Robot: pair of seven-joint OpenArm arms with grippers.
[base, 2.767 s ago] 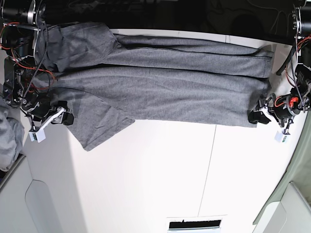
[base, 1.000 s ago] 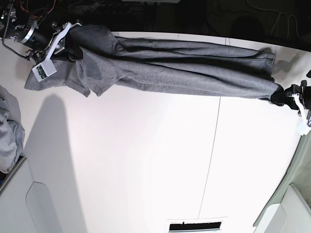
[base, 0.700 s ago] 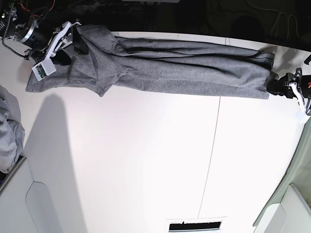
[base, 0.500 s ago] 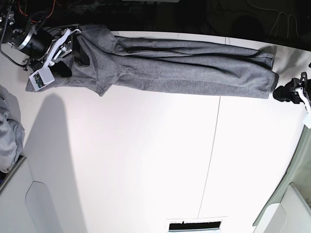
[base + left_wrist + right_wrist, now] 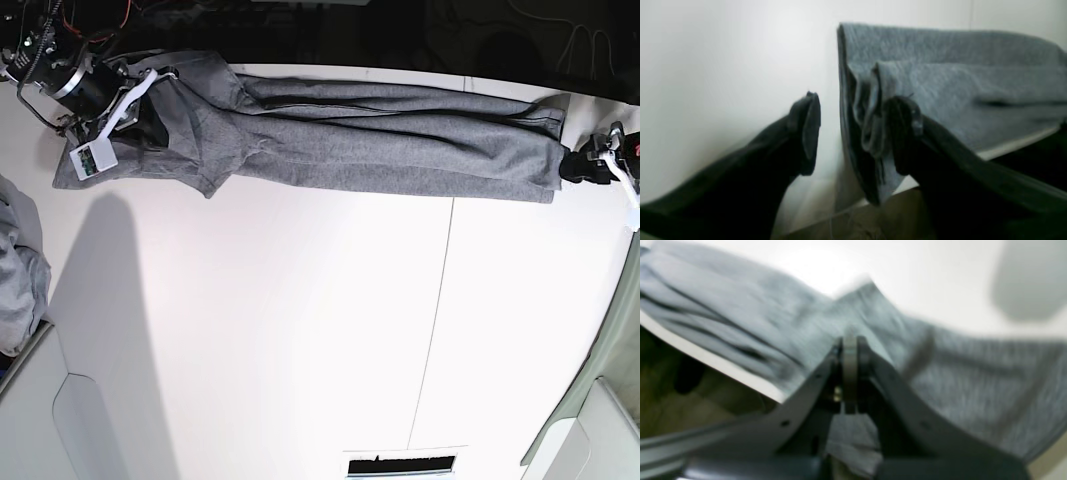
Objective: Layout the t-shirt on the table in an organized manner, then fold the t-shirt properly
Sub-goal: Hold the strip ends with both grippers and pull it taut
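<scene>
The grey t-shirt (image 5: 380,145) lies folded lengthwise into a long narrow strip along the far edge of the white table (image 5: 300,320). A sleeve sticks out at its left end. My right gripper (image 5: 152,100) sits over that sleeve end. In the blurred right wrist view its jaws (image 5: 850,356) are shut above the t-shirt (image 5: 957,380), and I cannot tell whether cloth is pinched. My left gripper (image 5: 572,165) is at the strip's right end. In the left wrist view it (image 5: 855,133) stands open, with the bunched hem of the t-shirt (image 5: 957,86) against its right finger (image 5: 903,133).
A paler grey cloth heap (image 5: 20,270) hangs at the left edge. A thin dark seam (image 5: 435,300) runs down the table. The shirt's far side lies right at the table's back edge (image 5: 1013,150). A slotted white part (image 5: 400,463) is at the bottom.
Both grippers let go of the shirt, which settled flat as a strip. The left gripper opened, drew away and came back to the hem. The right gripper opened and shut again.
</scene>
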